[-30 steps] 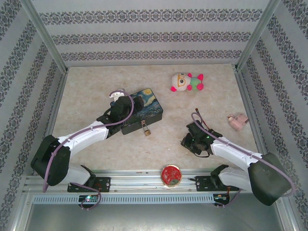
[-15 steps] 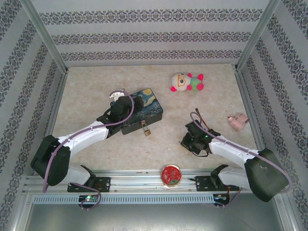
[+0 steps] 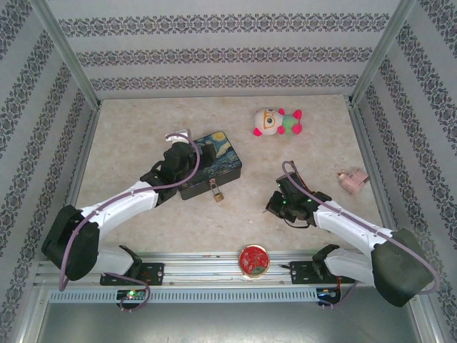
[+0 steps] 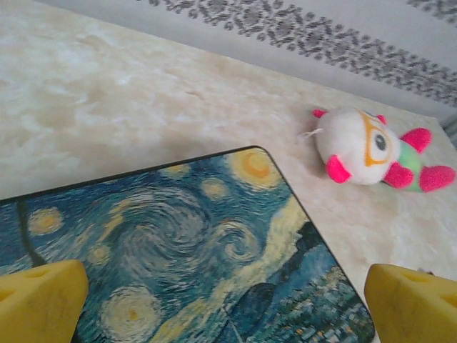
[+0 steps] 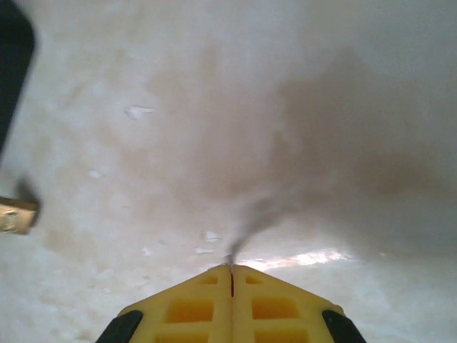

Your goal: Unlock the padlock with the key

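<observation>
The small brass padlock [image 3: 218, 191] hangs at the front side of the starry-night tin [image 3: 214, 163]; its brass corner [image 5: 14, 215] shows at the left edge of the right wrist view. My right gripper [image 3: 275, 203] hovers low over the table to the right of the padlock, fingers pressed together [image 5: 230, 270]. A thin grey sliver, the key [image 5: 230, 259], pokes out between the tips. My left gripper [image 3: 187, 153] stands wide open over the tin's painted lid [image 4: 186, 243], its yellow fingertips [image 4: 39, 300] at either side and nothing between them.
A plush toy [image 3: 277, 121] lies at the back, beyond the tin's corner [image 4: 371, 146]. A round red disc [image 3: 254, 259] sits at the near rail and a small pink object [image 3: 351, 179] at the right wall. Patterned walls enclose the table.
My right gripper has shut and shifted slightly up and back. My left arm has turned a little over the tin, still open.
</observation>
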Tool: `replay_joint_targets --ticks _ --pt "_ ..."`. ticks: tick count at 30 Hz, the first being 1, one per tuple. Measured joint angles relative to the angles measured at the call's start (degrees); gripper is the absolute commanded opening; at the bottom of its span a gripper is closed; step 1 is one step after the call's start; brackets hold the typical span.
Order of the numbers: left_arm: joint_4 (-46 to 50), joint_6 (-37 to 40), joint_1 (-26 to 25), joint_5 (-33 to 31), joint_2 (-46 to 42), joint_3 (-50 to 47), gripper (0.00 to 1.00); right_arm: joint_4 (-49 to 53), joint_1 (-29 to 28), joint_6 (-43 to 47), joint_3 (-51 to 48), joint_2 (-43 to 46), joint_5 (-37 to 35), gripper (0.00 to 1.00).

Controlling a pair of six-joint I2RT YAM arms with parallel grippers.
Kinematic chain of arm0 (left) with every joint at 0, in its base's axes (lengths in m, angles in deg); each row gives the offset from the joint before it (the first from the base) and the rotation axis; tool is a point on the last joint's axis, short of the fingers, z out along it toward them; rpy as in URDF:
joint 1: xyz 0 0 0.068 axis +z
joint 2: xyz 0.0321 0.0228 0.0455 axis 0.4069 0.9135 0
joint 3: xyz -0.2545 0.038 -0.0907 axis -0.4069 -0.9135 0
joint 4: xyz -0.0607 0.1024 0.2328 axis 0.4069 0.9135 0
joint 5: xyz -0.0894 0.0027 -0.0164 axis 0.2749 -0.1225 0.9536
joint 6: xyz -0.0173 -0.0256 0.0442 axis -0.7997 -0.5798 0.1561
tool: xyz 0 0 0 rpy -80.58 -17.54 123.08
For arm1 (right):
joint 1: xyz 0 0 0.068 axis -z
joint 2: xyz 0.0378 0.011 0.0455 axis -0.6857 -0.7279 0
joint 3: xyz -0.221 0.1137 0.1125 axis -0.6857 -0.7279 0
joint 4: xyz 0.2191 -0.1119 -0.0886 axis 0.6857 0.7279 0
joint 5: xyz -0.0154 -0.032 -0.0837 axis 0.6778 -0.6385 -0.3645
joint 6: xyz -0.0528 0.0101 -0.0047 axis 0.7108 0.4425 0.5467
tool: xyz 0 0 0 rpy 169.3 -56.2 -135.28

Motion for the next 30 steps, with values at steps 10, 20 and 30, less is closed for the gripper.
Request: replay_joint_targets --ticks 10,20,30 --pt "-9.9 6.2 0.0 9.5 -5.4 -8.1 0.99 2.9 2.1 5.8 10.2 2.6 4.6 0.0" --pt "-21.0 13.8 -0.1 18.0 -7.0 -11.8 1.0 4.5 4.2 9.0 22.5 2.9 9.7 0.0" --pt "-29.1 27.9 -10.8 21.6 2.2 -10.8 0.89 2.1 4.2 10.1 29.0 0.4 15.3 0.0"
